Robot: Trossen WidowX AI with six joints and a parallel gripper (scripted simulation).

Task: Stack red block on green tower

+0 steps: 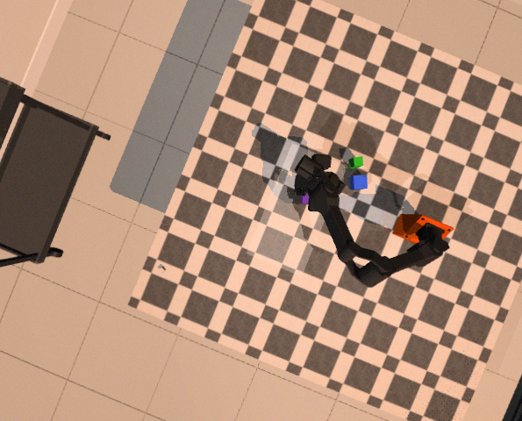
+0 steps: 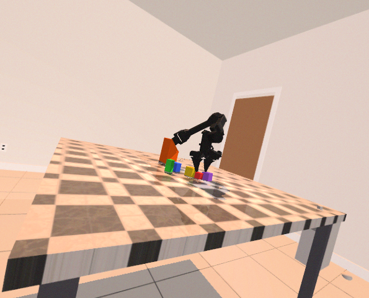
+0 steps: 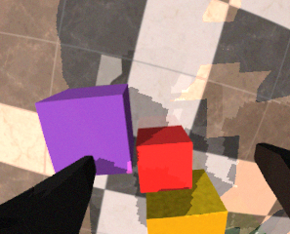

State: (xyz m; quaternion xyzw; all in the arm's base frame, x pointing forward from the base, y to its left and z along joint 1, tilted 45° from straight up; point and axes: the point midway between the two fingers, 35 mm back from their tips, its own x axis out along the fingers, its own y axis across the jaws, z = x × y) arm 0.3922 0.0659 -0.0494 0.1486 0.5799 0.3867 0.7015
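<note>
The red block [image 3: 164,158] lies on the checkered table between a purple block [image 3: 88,127] and a yellow block [image 3: 186,218]; it also shows in the side view [image 2: 198,175]. My gripper [image 3: 176,157] [image 2: 201,166] is open, its two dark fingers wide apart to either side of the red block and just above it. Nothing is between the fingers. The green tower [image 2: 169,166] stands upright to the left of the row of blocks; from above it shows as a green square [image 1: 355,161]. In the overhead view my arm hides the red block.
A blue block [image 2: 177,167] [image 1: 358,181] stands right beside the green tower. The purple block [image 2: 207,176] and the yellow block [image 2: 189,171] flank the red one closely. The orange arm base [image 1: 417,227] sits behind them. A dark cart [image 1: 20,167] stands off the table.
</note>
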